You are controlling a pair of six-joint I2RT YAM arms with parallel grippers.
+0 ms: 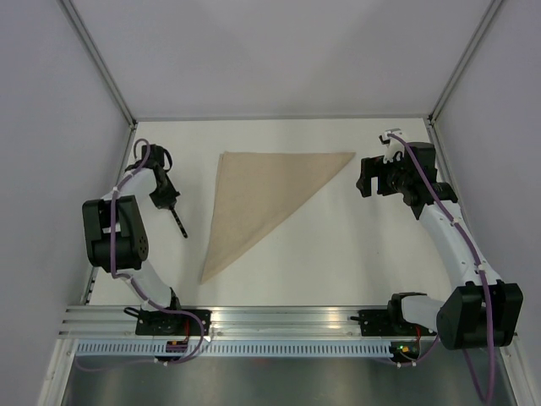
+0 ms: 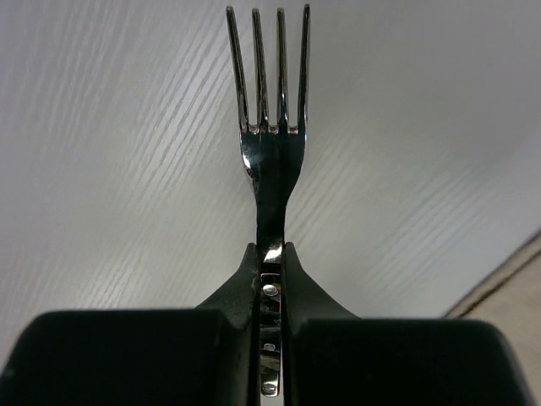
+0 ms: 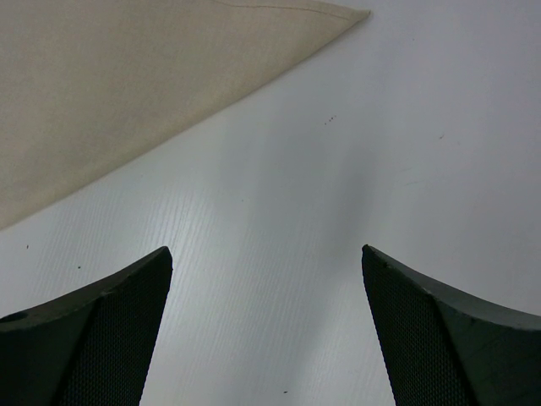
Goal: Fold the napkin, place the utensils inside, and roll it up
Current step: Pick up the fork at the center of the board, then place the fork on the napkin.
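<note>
The tan napkin (image 1: 266, 199) lies folded into a triangle on the white table, its long point toward the near left. Its right corner shows in the right wrist view (image 3: 127, 76), and an edge shows at the lower right of the left wrist view (image 2: 507, 283). My left gripper (image 1: 166, 201) is left of the napkin, shut on a metal fork (image 2: 270, 144) by its handle, tines pointing away. The fork (image 1: 179, 225) hangs above the table. My right gripper (image 1: 366, 178) is open and empty, just right of the napkin's right corner.
White walls with metal corner posts enclose the table on three sides. An aluminium rail (image 1: 279, 320) with the arm bases runs along the near edge. No other utensils show.
</note>
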